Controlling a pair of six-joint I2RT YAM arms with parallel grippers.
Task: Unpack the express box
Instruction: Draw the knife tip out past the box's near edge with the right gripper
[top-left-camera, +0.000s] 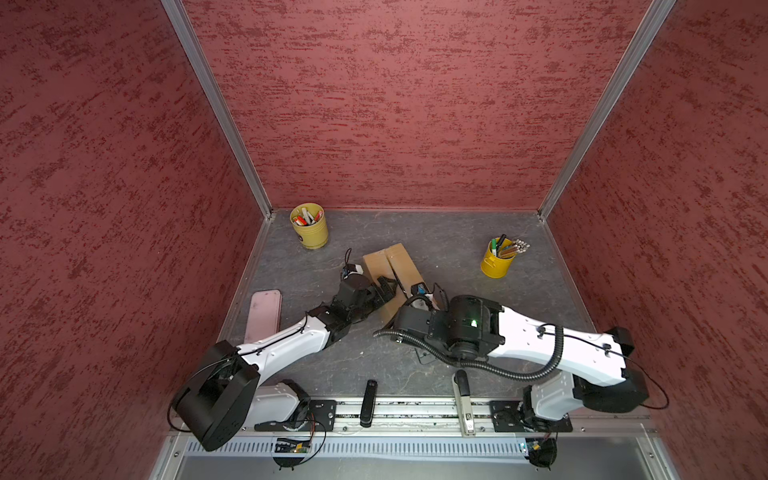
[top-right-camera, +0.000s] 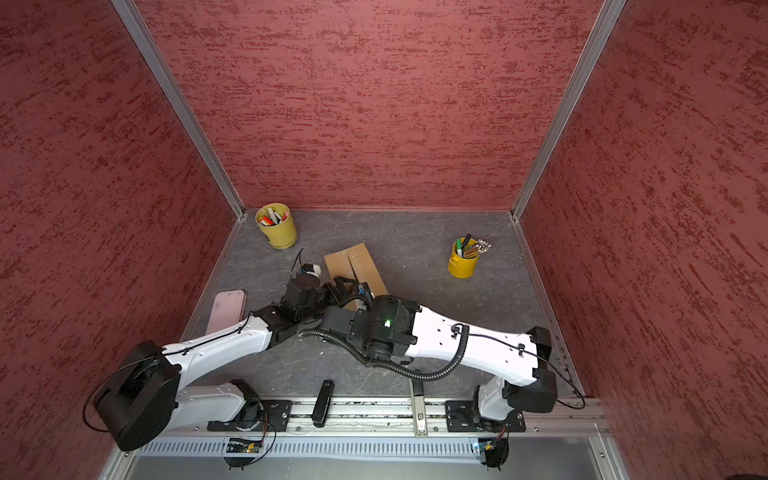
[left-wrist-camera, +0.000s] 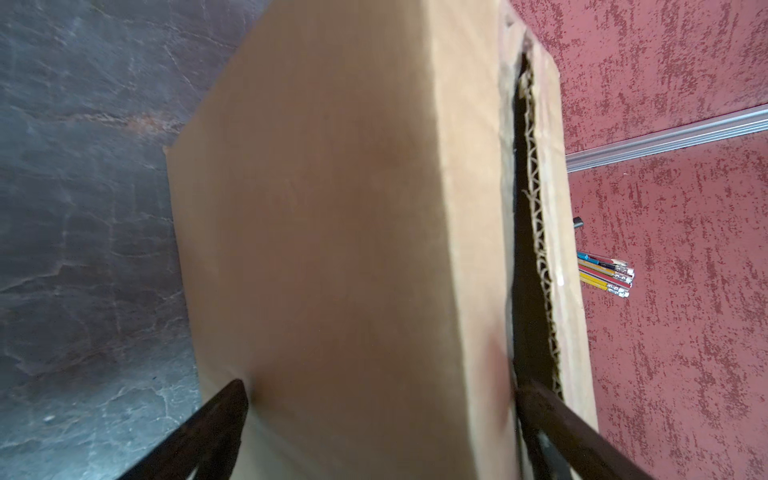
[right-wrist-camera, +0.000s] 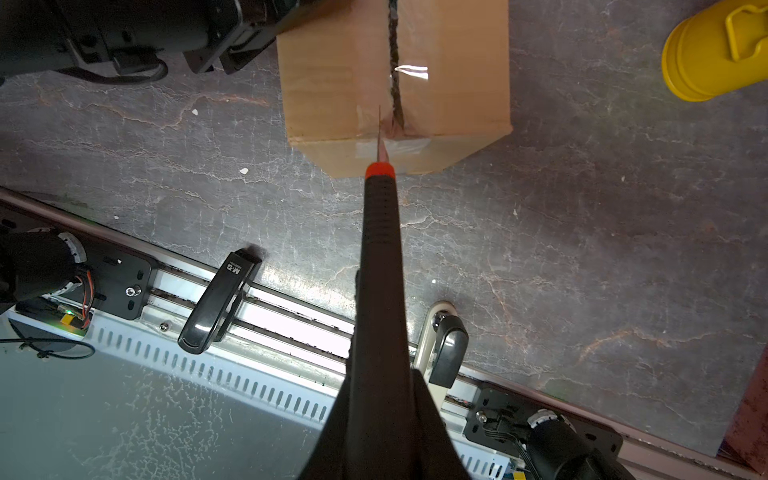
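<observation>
The express box (top-left-camera: 397, 259) (top-right-camera: 357, 262) is a brown carton lying mid-table. Its centre seam (right-wrist-camera: 394, 62) gapes as a dark slit, and clear tape still covers the near end (right-wrist-camera: 399, 146). My left gripper (top-left-camera: 384, 286) (left-wrist-camera: 382, 386) is open wide astride one top flap (left-wrist-camera: 332, 208). One of its fingers (left-wrist-camera: 540, 411) is in the slit and the other finger (left-wrist-camera: 224, 415) is at the box's outer side. My right gripper (right-wrist-camera: 382, 374) is shut on a black utility knife (right-wrist-camera: 380, 249) with an orange collar. Its blade tip (right-wrist-camera: 379, 124) sits at the taped end of the seam.
A yellow cup of markers (top-left-camera: 309, 227) stands at the back left and a yellow cup of pencils (top-left-camera: 498, 259) (right-wrist-camera: 715, 54) at the right. A pink case (top-left-camera: 264, 309) lies left. A black stapler (top-left-camera: 368, 403) (right-wrist-camera: 220, 307) and a white tool (top-left-camera: 463, 403) rest on the front rail. Red walls enclose the table.
</observation>
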